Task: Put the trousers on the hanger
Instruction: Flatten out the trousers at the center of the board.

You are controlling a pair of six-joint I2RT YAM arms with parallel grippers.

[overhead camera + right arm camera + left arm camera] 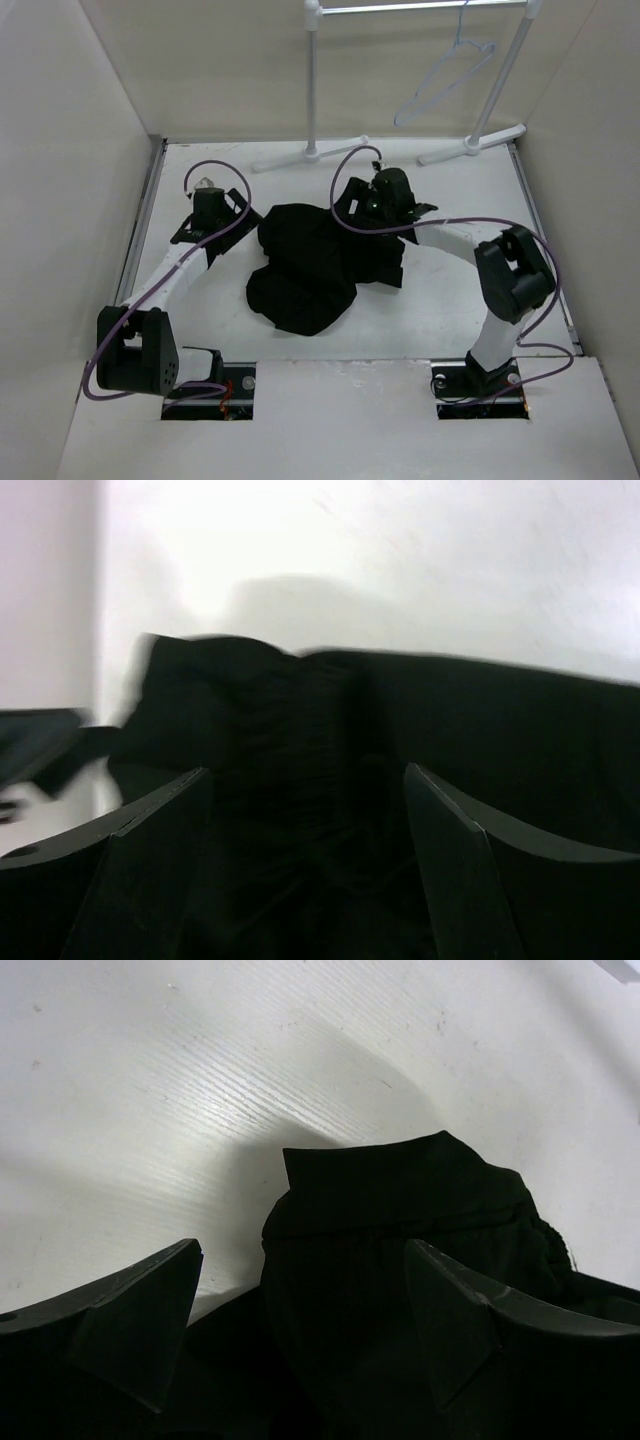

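Left gripper (302, 1250): jaws spread wide, holding nothing, low at the left rim of the trousers (310, 265), probably lined up to pinch an edge. The trousers lie in a crumpled heap mid-tabletop (420, 310), not yet on anything. Right gripper (307, 772): jaws also wide with nothing pinched, over the heap's far right part, fabric lying under the gap. The hanger (445, 85) dangles tilted from the rail stand (313, 80) at the far edge, right side, well apart from the heap, likely waiting there to be loaded. Count: one pair of trousers, one hanger, one stand, two grippers.
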